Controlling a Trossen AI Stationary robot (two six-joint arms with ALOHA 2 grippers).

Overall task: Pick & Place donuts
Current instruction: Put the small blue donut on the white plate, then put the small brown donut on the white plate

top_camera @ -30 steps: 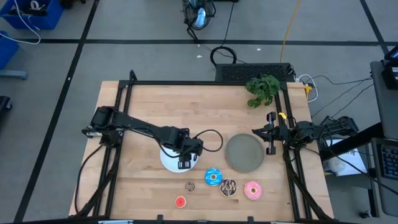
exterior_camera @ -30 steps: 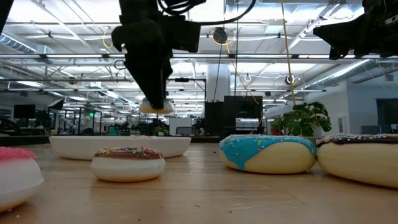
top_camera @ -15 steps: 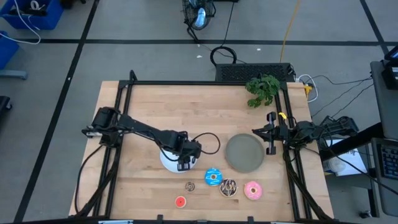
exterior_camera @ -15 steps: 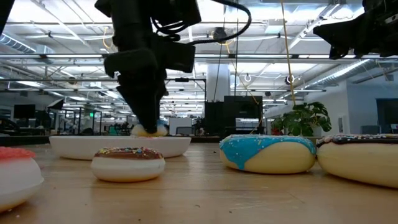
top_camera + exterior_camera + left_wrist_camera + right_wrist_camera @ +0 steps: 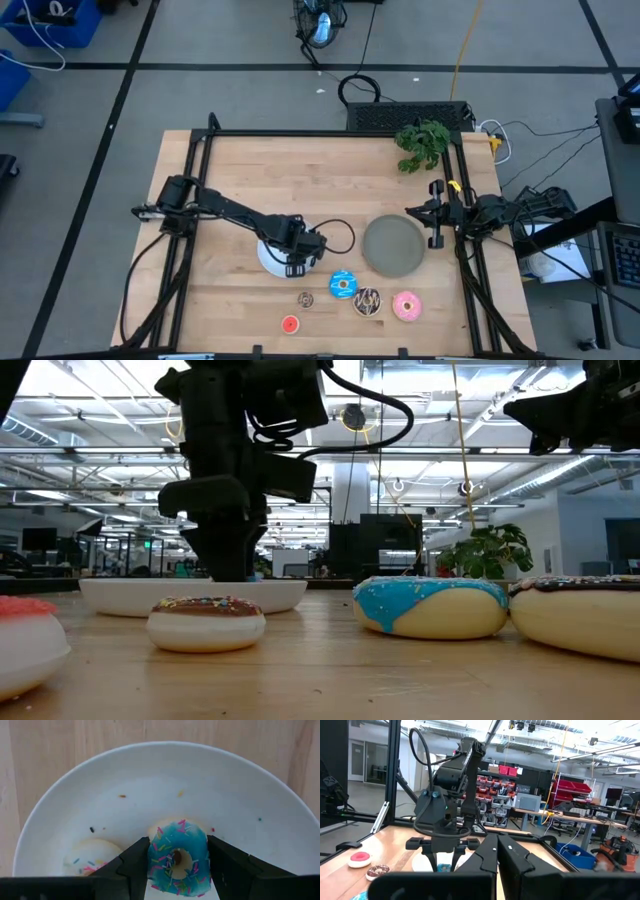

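Observation:
My left gripper (image 5: 293, 263) reaches down into the white plate (image 5: 268, 258) and is shut on a small blue sprinkled donut (image 5: 177, 856). A small white-pink donut (image 5: 89, 861) lies flat in the same plate beside it. In the low view the fingers (image 5: 228, 555) dip behind the plate's rim (image 5: 150, 596). On the table lie the large blue donut (image 5: 343, 284), the chocolate sprinkled one (image 5: 367, 301), the pink one (image 5: 406, 305), a small brown one (image 5: 305, 298) and a small red one (image 5: 290, 323). My right gripper (image 5: 437, 215) waits shut at the table's right edge. My left gripper pinches the small blue donut across its ring, one finger (image 5: 131, 866) on each outer side (image 5: 154, 857). The fingers come from above, pointing down. The donut lies flat and level between them, low inside the white plate; whether it rests on the plate's floor cannot be told.
A grey plate (image 5: 392, 246) sits right of the white plate. A green plant (image 5: 422, 145) stands at the far right corner. Black frame rails (image 5: 190, 200) run along the table's left, far and right sides. Bare wood lies far of the plates.
My left gripper has come straight down from above the white plate into it, staying shut on the small blue donut. In the low view the donut has sunk from well above the rim to behind it.

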